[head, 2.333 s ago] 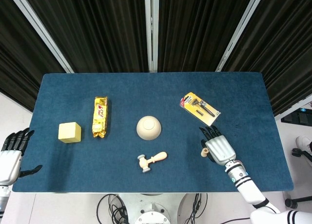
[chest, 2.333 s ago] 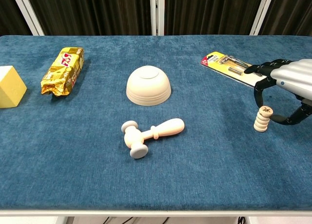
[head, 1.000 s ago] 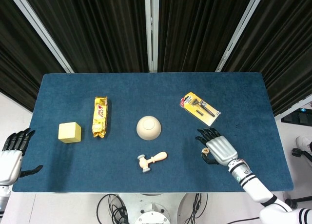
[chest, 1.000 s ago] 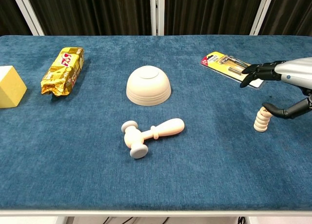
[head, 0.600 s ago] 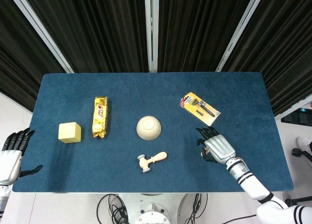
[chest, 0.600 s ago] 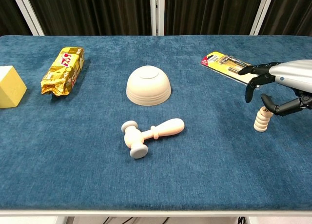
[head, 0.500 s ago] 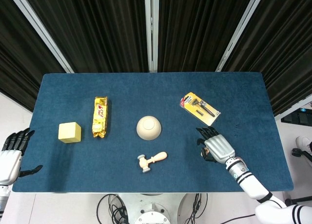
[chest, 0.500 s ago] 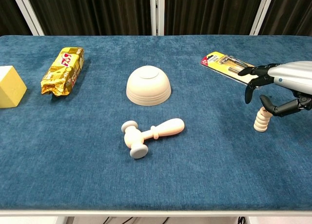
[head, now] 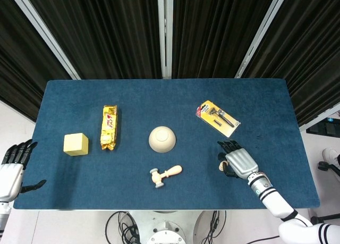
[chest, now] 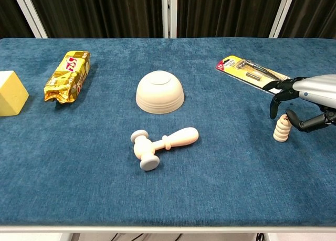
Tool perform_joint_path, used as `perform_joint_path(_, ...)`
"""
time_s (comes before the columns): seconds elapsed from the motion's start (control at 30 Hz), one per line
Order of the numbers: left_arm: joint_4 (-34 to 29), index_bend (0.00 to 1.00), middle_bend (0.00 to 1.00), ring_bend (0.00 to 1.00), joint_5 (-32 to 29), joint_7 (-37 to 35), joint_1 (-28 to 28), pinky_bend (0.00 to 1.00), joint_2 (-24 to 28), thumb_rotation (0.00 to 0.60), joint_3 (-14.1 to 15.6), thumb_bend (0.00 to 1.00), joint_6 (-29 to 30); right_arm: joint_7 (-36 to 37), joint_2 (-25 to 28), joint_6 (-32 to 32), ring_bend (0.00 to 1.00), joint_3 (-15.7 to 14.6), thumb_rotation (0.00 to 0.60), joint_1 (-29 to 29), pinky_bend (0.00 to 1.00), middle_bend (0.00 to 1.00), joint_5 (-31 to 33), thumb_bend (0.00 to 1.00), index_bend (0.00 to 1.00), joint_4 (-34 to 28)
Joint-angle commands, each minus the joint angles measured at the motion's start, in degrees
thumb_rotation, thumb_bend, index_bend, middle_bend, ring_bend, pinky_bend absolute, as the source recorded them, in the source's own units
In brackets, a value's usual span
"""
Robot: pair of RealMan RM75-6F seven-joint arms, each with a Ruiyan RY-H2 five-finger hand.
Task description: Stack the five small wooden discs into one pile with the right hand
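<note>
Wooden discs (chest: pixel 282 129), already piled in one short upright column, near right part of blue table (chest: pixel 220 188), just near-side of packaged razor (chest: pixel 251 71). Right hand (chest: pixel 307 103) directly over and to the right of pile, fingers (chest: pixel 275 101) spread and curled downward, thumb tip close beside the top disc, contact not resolvable; nothing gripped. Pile axis vertical, lying just left of the palm; in head view only a sliver of pile (head: pixel 220 166) visible beside right hand (head: pixel 237 163). Left hand (head: pixel 13 169) well apart, off the table's left edge, fingers apart, empty. Compared with one second ago: right hand lower and drawn slightly rightward, fingers bent down from flatter reach; pile, bowl (chest: pixel 160 92), mallet (chest: pixel 163 144) unchanged.
</note>
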Motion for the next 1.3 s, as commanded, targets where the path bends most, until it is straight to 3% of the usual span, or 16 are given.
perform_joint_path(0.03, -0.02, 0.03, 0.00, 0.00, -0.01, 0.01, 0.01, 0.00, 0.00, 0.600, 0.00, 0.06, 0.02, 0.15, 0.03, -0.05, 0.00, -0.11, 0.356, 0.00, 0.00, 0.00, -0.13, 0.71, 0.35, -0.10)
perform_joint_path(1.3, -0.04, 0.03, 0.00, 0.00, -0.04, 0.01, 0.02, 0.00, 0.04, 0.600, 0.04, 0.06, -0.04, -3.71, 0.68, 1.52, 0.00, -1.06, 0.356, -0.59, 0.00, 0.00, 0.72, 0.72, 0.34, -1.59)
